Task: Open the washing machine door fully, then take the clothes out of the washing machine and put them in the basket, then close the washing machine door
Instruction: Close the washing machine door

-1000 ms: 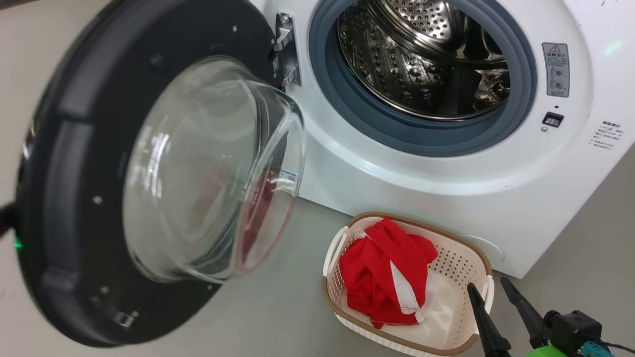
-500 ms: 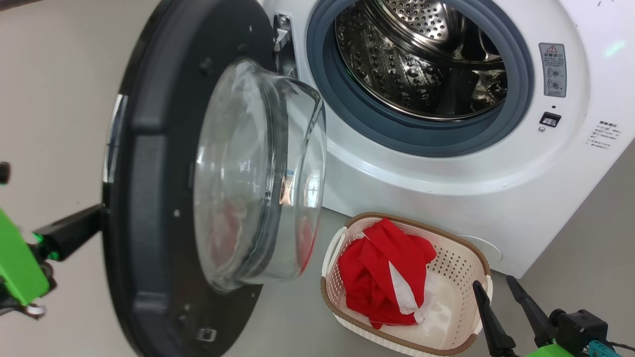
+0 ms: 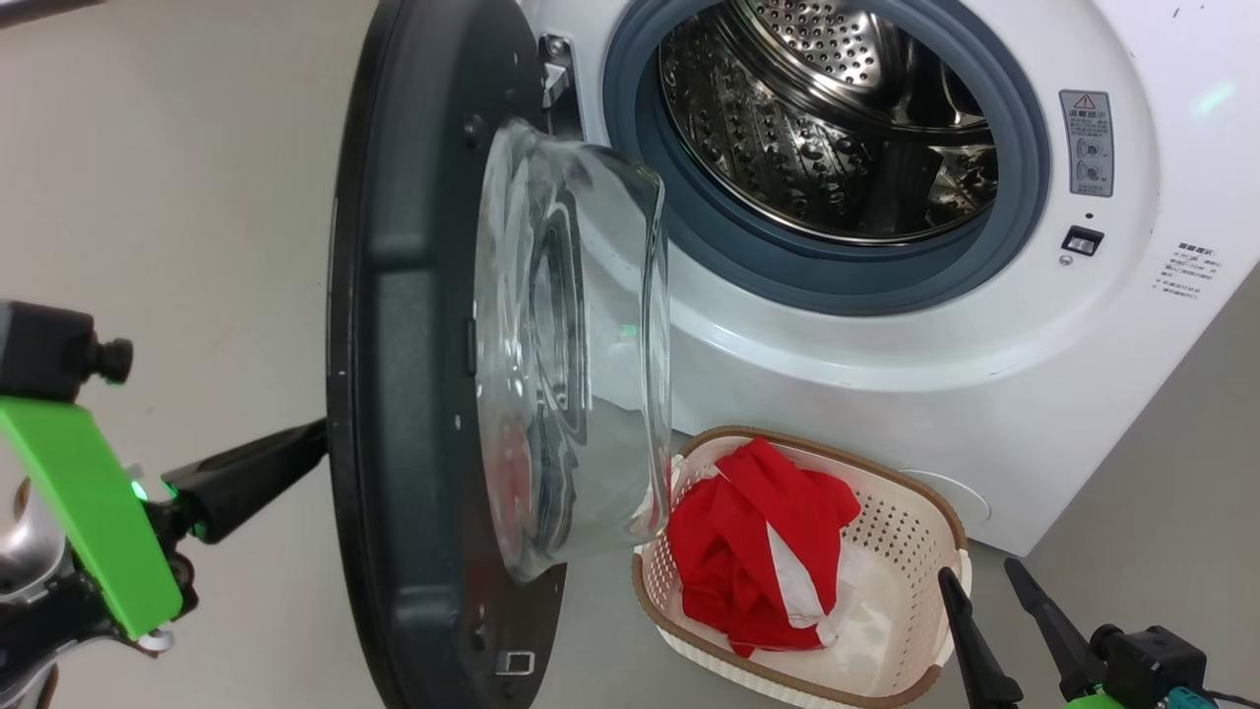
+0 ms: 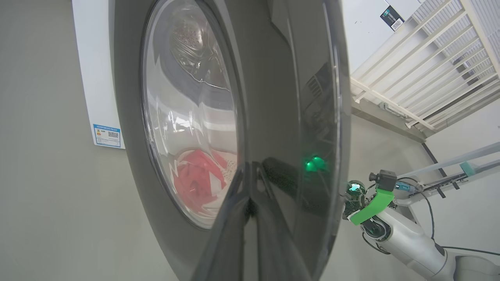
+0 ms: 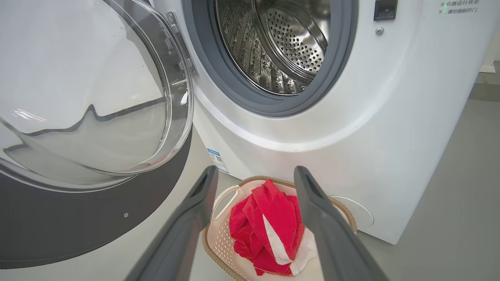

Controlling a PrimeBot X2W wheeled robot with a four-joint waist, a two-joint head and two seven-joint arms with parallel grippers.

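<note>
The washing machine [image 3: 886, 374] stands with its steel drum [image 3: 837, 118] showing no clothes inside. The washing machine door [image 3: 423, 394] stands roughly edge-on to me, its glass bowl [image 3: 571, 345] bulging toward the machine. My left gripper [image 3: 300, 448] is shut, its tips pressed against the door's glossy outer face [image 4: 281, 97]; in the left wrist view the left gripper [image 4: 250, 179] meets that face. The red clothes [image 3: 758, 551] lie in the basket [image 3: 915, 522] on the floor. My right gripper [image 3: 979, 573] hovers open beside the basket, with nothing between the jaws of the right gripper [image 5: 254, 171].
Grey floor surrounds the machine. The door's latch socket [image 3: 1081, 239] sits right of the drum opening. A white railing [image 4: 429, 58] stands behind me in the left wrist view, where my right arm [image 4: 390, 226] also shows. The basket sits close under the door's swing.
The door has swung from wide open toward the machine, now edge-on. My left gripper has come in from the left, following the door's outer face. The right gripper barely moved.
</note>
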